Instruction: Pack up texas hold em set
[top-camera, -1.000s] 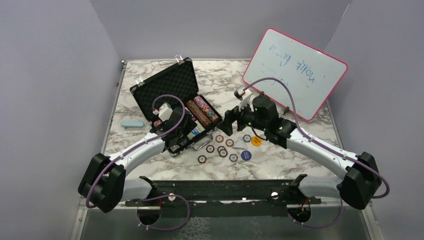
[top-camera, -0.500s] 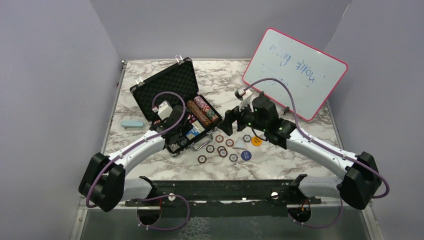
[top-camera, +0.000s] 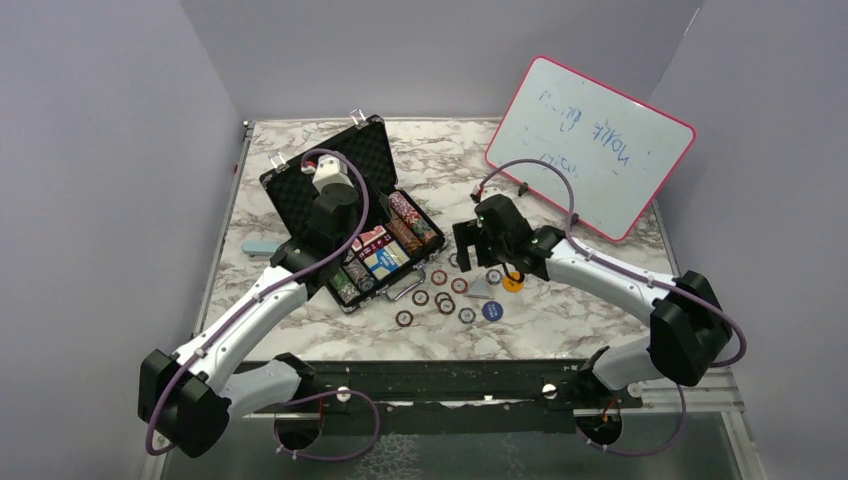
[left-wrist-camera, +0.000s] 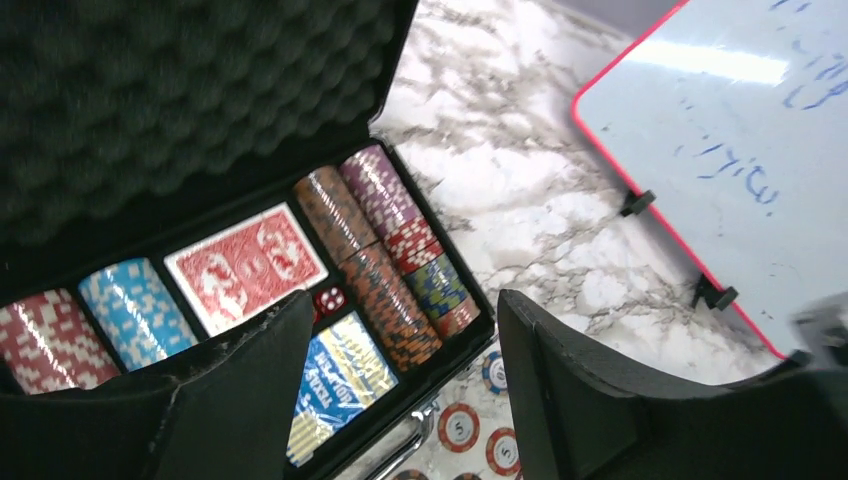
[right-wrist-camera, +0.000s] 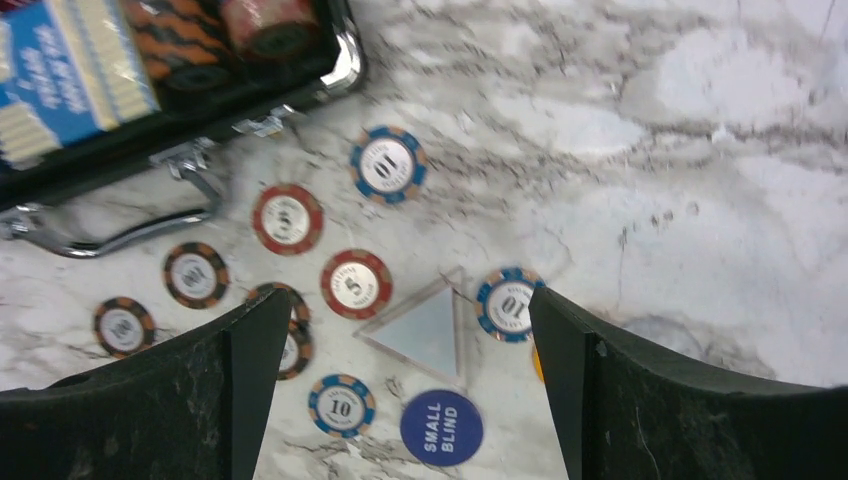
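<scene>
The black foam-lined briefcase (top-camera: 300, 180) lies open at the back left, holding rows of striped chips (left-wrist-camera: 378, 262), a red deck (left-wrist-camera: 245, 262), a blue deck (left-wrist-camera: 340, 375) and a red die (left-wrist-camera: 328, 298). Its silver handle (right-wrist-camera: 150, 228) faces the loose chips (top-camera: 440, 297). Several chips (right-wrist-camera: 356, 283), a clear triangle (right-wrist-camera: 425, 333) and a blue "small blind" button (right-wrist-camera: 441, 427) lie on the marble. My left gripper (top-camera: 340, 222) is open and empty above the case. My right gripper (top-camera: 466, 246) is open and empty above the loose chips.
The pink-framed whiteboard (top-camera: 590, 140) leans at the back right. A light-blue oblong object (top-camera: 256, 246) lies left of the case. An orange button (top-camera: 513, 282) sits by the right arm. Grey walls enclose the marble table (top-camera: 440, 160).
My left arm has lifted and pulled back from the case front to above its middle. My right arm has swung slightly, its gripper now over the loose chips.
</scene>
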